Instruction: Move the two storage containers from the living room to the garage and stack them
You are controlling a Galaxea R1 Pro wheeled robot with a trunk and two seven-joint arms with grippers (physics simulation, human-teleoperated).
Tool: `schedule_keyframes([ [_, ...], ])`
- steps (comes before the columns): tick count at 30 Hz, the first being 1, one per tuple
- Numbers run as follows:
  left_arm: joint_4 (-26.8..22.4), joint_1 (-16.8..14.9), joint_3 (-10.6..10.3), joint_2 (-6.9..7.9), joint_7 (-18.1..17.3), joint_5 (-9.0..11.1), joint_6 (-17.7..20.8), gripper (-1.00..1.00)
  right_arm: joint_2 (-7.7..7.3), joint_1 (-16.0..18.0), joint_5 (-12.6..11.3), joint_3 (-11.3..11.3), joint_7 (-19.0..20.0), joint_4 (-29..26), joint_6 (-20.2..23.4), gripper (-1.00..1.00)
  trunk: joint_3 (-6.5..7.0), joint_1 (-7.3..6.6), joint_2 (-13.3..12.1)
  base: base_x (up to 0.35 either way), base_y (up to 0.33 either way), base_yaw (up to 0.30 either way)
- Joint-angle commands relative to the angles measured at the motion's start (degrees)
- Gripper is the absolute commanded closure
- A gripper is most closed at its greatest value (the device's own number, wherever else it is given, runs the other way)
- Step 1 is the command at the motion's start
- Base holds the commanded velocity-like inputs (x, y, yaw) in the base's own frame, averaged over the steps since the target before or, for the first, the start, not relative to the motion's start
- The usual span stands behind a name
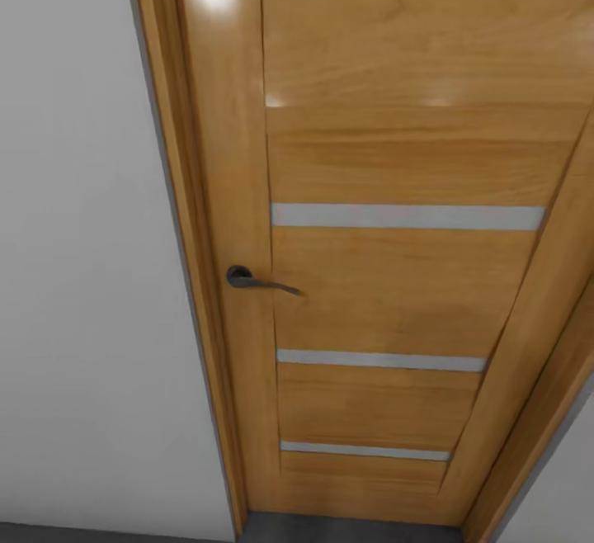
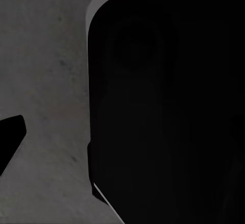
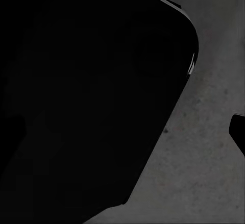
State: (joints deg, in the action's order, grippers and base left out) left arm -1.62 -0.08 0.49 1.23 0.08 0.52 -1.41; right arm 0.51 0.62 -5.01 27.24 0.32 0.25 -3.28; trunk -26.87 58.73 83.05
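You face a closed door (image 1: pixel 396 262) with a dark handle (image 1: pixel 256 280) and a white wall (image 1: pixel 82 279) beside it. The bins sit somewhere out of frame. Judge them light, stiff and open-topped, so take them by a rim. The wrist views add grey floor (image 2: pixel 46 81) and the dark base (image 3: pixel 87 96). You cannot tell either gripper's state.

The head view is evenly and softly lit, with pale glare patches on the honey-wood door (image 1: pixel 396 279) near its top and on its frame (image 1: pixel 206 155). The render is slightly soft, and straight edges lean with perspective. Both wrist views are dim: a near-black robot body (image 2: pixel 168 112) blocks light over the mottled grey concrete floor (image 2: pixel 46 81).
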Motion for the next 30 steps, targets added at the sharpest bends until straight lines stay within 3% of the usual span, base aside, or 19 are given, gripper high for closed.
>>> schedule_keyframes([
  [1, -0.02, -0.01, 0.04, 0.0, 0.01, 0.04, -0.16, -1.0, 0.02, 0.05, -0.53, 0.44, 0.03, 0.1, -0.23, -1.0, -0.06, 0.0, 0.03, 0.016, 0.003, -0.245],
  [19, -0.02, -0.01, 0.04, 0.0, 0.07, 0.01, -0.17, -1.0, 0.02, 0.06, -0.53, 0.44, 0.03, 0.1, -0.23, -1.0, -0.06, 0.0, 0.03, 0.002, 0.0, -0.242],
  [30, 0.03, -0.01, 0.04, 0.0, 0.01, 0.01, -0.16, -1.0, 0.02, 0.06, -0.53, 0.44, 0.03, 0.11, -0.23, -1.0, -0.06, 0.0, 0.03, 0.079, -0.102, -0.036],
])
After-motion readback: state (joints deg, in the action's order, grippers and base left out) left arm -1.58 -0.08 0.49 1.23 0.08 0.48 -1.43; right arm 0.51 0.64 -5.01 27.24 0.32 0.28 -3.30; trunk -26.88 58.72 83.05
